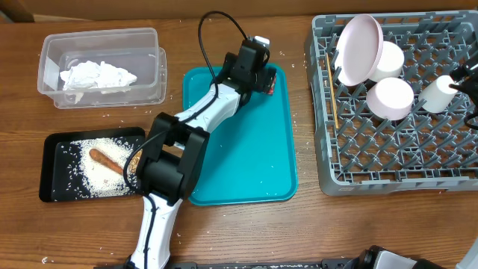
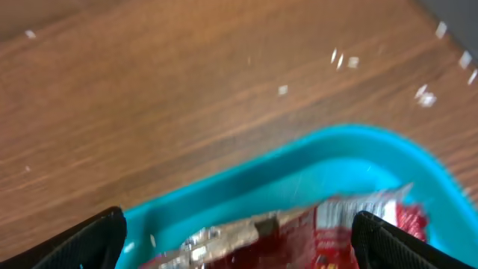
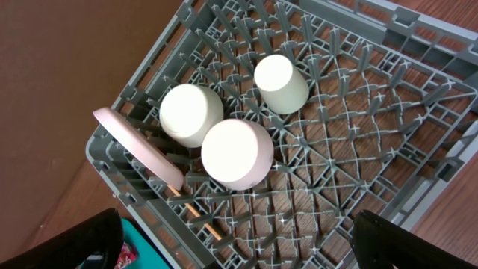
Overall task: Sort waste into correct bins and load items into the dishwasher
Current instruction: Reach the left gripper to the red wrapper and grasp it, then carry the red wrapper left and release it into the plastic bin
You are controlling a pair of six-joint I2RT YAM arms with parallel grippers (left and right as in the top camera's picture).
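The shiny red snack wrapper lies at the far right corner of the teal tray. My left gripper hangs low over it, open; in the left wrist view the wrapper sits between the spread fingertips. The clear tub holds the crumpled napkin. On the black tray lie rice and the brown sausage piece. The grey rack holds the plate, two bowls, the cup and the wooden stick. My right gripper hovers open high above the rack.
Stray rice grains dot the wood around the tub, the black tray and the teal tray's far edge. The left arm stretches diagonally across the teal tray. The rack's wall stands just right of the teal tray.
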